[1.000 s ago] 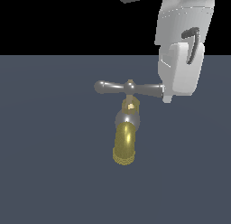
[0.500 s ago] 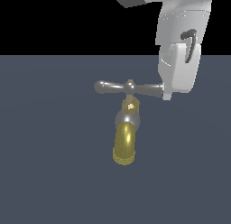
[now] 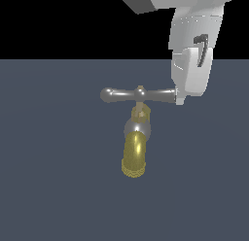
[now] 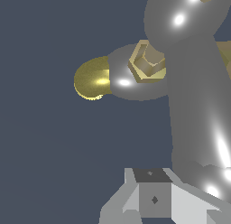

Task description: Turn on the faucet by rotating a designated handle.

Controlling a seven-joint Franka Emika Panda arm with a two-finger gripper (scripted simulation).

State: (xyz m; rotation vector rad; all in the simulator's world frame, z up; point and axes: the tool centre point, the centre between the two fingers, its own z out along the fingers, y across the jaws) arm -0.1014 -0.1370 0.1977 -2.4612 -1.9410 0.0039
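The faucet [image 3: 134, 155] lies on the dark floor with its yellow-brass spout toward the camera, a grey collar [image 3: 137, 127] and a brass stem. The handle [image 3: 127, 94], a silver crossbar with a small central knob, runs level across the stem. My white gripper [image 3: 179, 98] comes down from the upper right and touches the crossbar's right end, hiding that tip. In the wrist view the handle [image 4: 194, 110] looms large beside the brass nut [image 4: 146, 60] and spout [image 4: 92, 78]. My gripper [image 4: 153, 198] shows its fingers together with no gap, pressed against the bar's end.
A flat dark grey-blue floor [image 3: 53, 186] surrounds the faucet, with a black background above its far edge. My arm's white body [image 3: 194, 45] hangs over the exterior view's upper right.
My gripper has edged slightly up and toward the exterior view's left against the handle's right end. The handle has barely shifted.
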